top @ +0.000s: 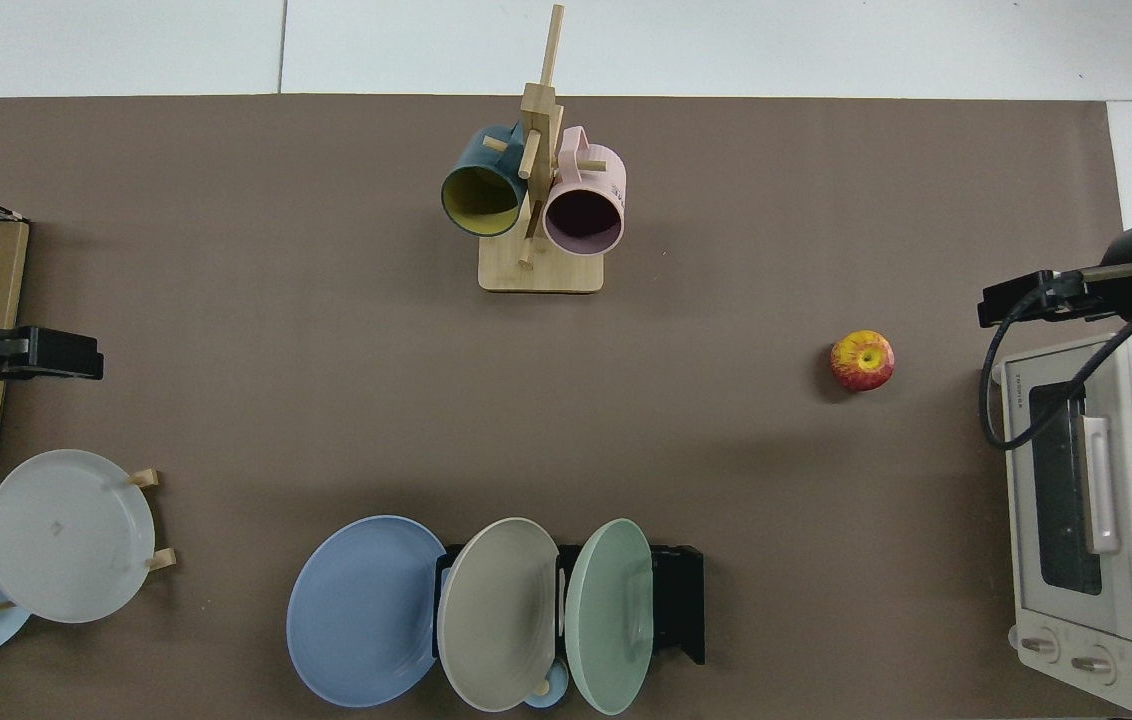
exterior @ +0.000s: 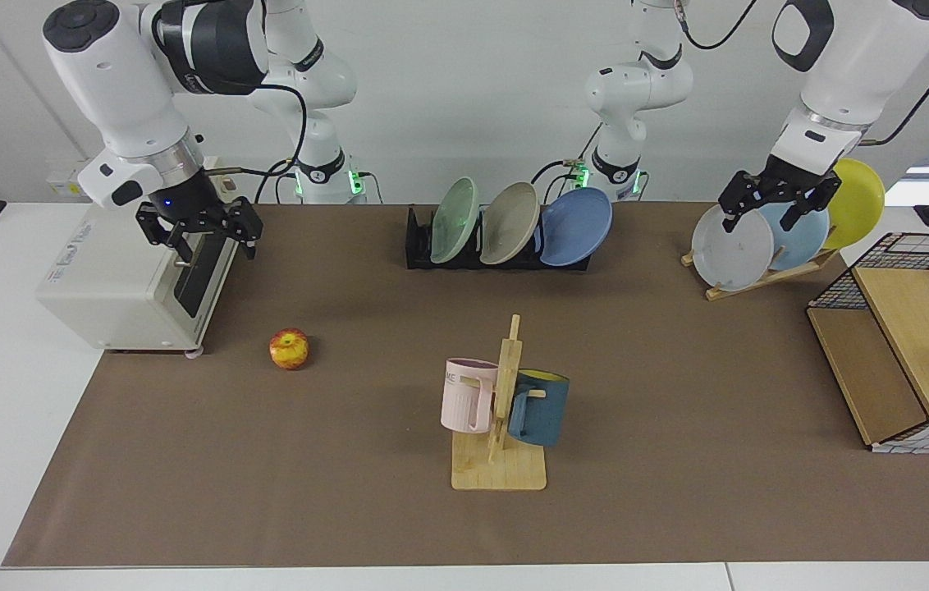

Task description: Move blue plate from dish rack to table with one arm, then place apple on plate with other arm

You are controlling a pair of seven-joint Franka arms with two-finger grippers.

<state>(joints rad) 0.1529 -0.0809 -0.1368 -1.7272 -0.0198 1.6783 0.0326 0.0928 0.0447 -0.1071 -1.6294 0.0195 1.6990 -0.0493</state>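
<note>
The blue plate point(exterior: 577, 226) point(top: 366, 610) leans in the end slot of the black dish rack point(exterior: 418, 246) point(top: 678, 605), beside a beige and a green plate. On the brown mat of the table point(exterior: 350, 492) the apple point(exterior: 289, 349) point(top: 862, 360) lies alone, near the toaster oven. My right gripper point(exterior: 203, 236) point(top: 1018, 298) hangs open and empty above the oven's front, up and to the side of the apple. Far from the rack, my left gripper point(exterior: 762, 215) point(top: 61, 357) hovers open and empty over the mat beside the wooden plate stand.
A white toaster oven point(exterior: 124, 279) stands at the mat's edge by the right arm. A mug tree point(exterior: 504, 410) carries a pink and a dark blue mug. The wooden stand point(exterior: 760, 275) holds grey, pale blue and yellow plates. A wire basket point(exterior: 916, 345) sits beyond it.
</note>
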